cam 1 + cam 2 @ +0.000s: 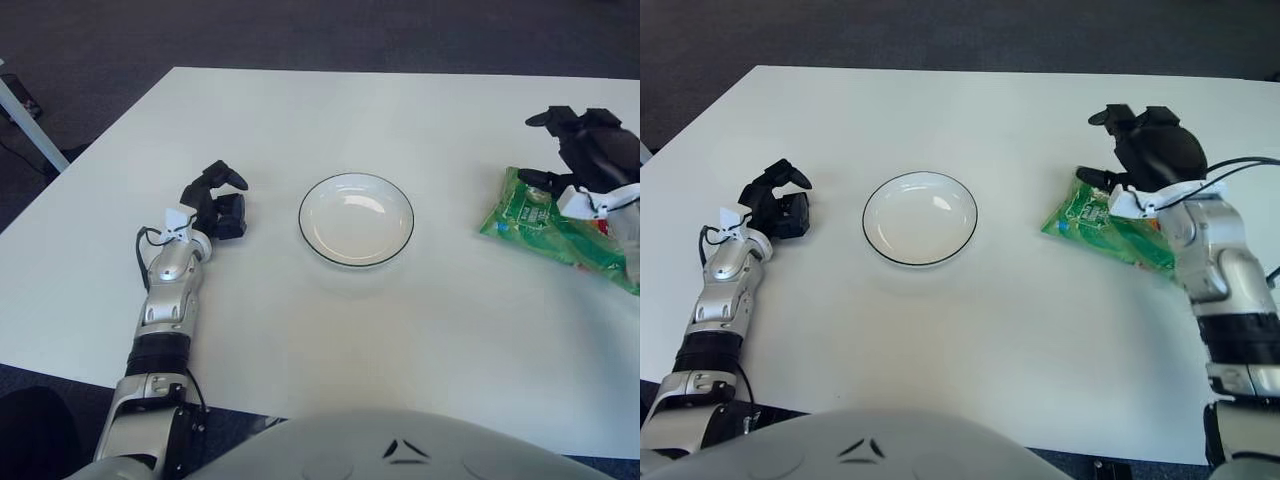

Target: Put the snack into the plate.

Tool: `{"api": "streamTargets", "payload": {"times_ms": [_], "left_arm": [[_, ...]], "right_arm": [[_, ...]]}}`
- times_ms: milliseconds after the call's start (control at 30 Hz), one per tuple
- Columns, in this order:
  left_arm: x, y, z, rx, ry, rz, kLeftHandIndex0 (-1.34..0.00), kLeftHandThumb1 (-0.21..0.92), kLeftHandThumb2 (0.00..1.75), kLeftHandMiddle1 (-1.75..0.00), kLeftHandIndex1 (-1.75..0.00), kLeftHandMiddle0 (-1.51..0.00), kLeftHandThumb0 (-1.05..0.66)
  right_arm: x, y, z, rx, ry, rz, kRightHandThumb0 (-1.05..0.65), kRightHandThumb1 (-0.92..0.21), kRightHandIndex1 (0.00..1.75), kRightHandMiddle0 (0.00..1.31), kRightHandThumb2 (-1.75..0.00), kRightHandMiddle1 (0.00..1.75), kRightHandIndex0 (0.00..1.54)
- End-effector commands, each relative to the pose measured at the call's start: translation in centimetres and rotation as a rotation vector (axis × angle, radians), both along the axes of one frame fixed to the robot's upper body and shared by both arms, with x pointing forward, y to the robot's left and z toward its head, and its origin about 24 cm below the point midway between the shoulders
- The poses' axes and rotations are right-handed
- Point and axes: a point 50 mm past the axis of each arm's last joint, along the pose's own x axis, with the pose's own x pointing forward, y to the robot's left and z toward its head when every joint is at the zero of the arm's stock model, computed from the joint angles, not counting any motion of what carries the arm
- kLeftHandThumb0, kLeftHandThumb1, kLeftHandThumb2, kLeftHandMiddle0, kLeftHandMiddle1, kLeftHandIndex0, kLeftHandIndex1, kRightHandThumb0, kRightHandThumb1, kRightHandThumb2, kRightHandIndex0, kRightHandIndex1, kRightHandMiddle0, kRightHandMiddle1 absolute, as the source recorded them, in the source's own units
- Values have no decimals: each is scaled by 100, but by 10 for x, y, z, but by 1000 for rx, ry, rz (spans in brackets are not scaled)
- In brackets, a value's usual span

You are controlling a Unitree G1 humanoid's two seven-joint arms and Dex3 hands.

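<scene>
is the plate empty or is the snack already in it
Empty. The plate shows only bare white inside; the snack bag lies flat on the table to its right, under the right hand.

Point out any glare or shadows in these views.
Left eye view: a small glare patch on the round white black-rimmed plate and a soft shadow below its rim. Right eye view: the glossy green snack bag shows pale reflections under the right hand.

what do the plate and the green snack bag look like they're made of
The plate looks like glazed ceramic, possibly melamine: a smooth white surface with soft highlights and a thin dark rim line. The snack bag looks like thin glossy plastic film: it is crinkled, catches the light and carries printed green graphics. The right hand is over the bag's far end; the left hand shows left of the plate.
</scene>
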Motion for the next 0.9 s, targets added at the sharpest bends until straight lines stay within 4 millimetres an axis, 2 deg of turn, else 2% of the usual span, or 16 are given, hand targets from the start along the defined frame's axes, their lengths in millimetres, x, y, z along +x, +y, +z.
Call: {"api": "streamTargets", "payload": {"times_ms": [0,33,133,367,533,867], "left_arm": [[-25,1,-48,-50,186,18,-58,36,126,-175,-175,-128,-46],[-24,2,-48,-48,189,19,-58,36,126,-175,-175,-128,-46],[-24,3,-48,-40,192,18,-58,36,126,-175,-175,-128,-46],[-23,4,-48,-36,197,16,-57,37,126,-175,-175,-128,-46],[-23,5,-48,-35,191,22,-57,37,125,-175,-175,-128,-46],[-23,7,-47,-26,180,40,-57,37,125,-175,-175,-129,-46]], "right_arm": [[-8,1,2,-42,58,-52,-99,-92,63,0,-82,80,0],[-11,0,2,-56,88,-61,-99,-92,59,0,-82,79,0],[-15,-2,2,-77,138,-78,-103,-92,34,0,-83,65,0],[-22,-11,-3,-75,228,-98,-105,-92,6,0,-85,42,0],[-26,-14,-5,-82,306,-102,-105,-92,1,0,-86,29,0],[-34,-11,4,-180,532,-116,-105,-92,0,0,-84,6,0]]}}
